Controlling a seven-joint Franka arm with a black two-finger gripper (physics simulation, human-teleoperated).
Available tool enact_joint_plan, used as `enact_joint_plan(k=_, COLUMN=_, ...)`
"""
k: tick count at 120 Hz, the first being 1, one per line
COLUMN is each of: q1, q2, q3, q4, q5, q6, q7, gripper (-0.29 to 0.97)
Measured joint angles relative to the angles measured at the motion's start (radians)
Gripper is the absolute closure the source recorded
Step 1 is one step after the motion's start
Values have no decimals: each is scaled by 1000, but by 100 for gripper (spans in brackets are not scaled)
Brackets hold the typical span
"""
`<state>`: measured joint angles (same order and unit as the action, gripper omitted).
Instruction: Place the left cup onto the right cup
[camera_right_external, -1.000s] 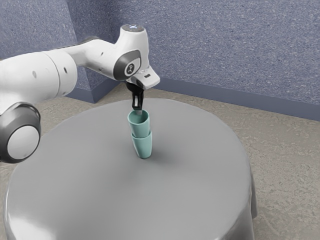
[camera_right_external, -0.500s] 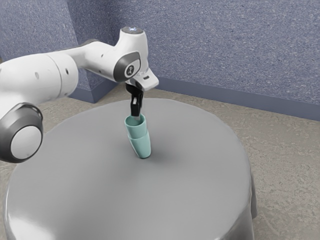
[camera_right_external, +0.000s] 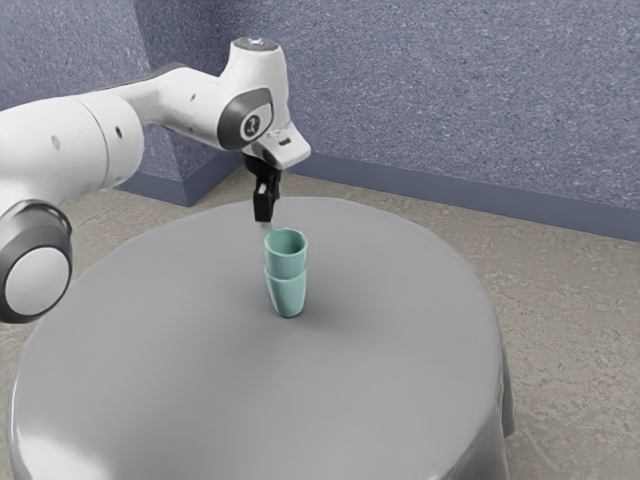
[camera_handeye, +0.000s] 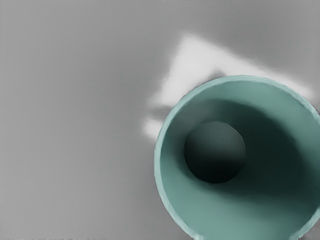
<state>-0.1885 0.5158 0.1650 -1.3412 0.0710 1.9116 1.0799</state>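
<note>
Arm: your arm reaches in from the exterior view's left, wrist bent down, with the gripper (camera_right_external: 264, 212) hanging just above the stack, toward the exterior view's left.
Fingers: barely parted and holding nothing.
Top cup (camera_right_external: 285, 248): upright, nested in the bottom cup (camera_right_external: 288, 297) near the middle of the table (camera_right_external: 400, 380).
Change: half a second ago your gripper was at the rim and the stack leaned. Now it has lifted clear and the stack stands straight.

Two green cups: a top cup (camera_right_external: 285, 247) inside a bottom cup (camera_right_external: 289, 297). One round table (camera_right_external: 400, 380). One robot arm (camera_right_external: 150, 110).
</note>
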Motion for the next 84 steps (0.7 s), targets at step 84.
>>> enact_joint_plan(k=84, q1=-33, q2=-253, q3=5, q4=-64, q5=27, q6=-206, q7=-42, gripper=0)
